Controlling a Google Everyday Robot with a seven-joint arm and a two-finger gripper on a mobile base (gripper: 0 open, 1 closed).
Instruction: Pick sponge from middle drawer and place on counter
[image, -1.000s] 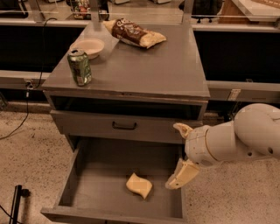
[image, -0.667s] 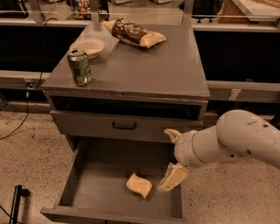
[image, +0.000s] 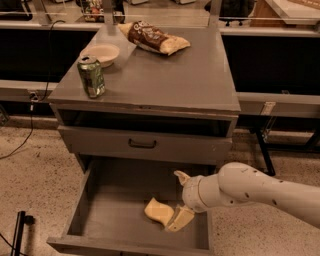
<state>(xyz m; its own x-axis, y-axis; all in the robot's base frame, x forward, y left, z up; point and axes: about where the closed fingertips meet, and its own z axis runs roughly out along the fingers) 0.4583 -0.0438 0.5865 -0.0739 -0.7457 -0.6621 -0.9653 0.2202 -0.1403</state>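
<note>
My tool (image: 175, 201) has slid left since a moment ago. Now it sits low in the middle drawer (image: 115, 200), at 3 o'clock from the sponge (image: 158, 210). Its two fingers are spread wide and hold nothing. The lower finger touches the sponge's right edge. The sponge lies on the drawer floor, near 5 o'clock. The surface (image: 165, 80) holds a can (image: 91, 76).

The white arm (image: 260, 187) reaches in low from the right. Its gripper (image: 173, 201) points left, with the fingers (image: 181, 218) spread wide, one above the other.
</note>
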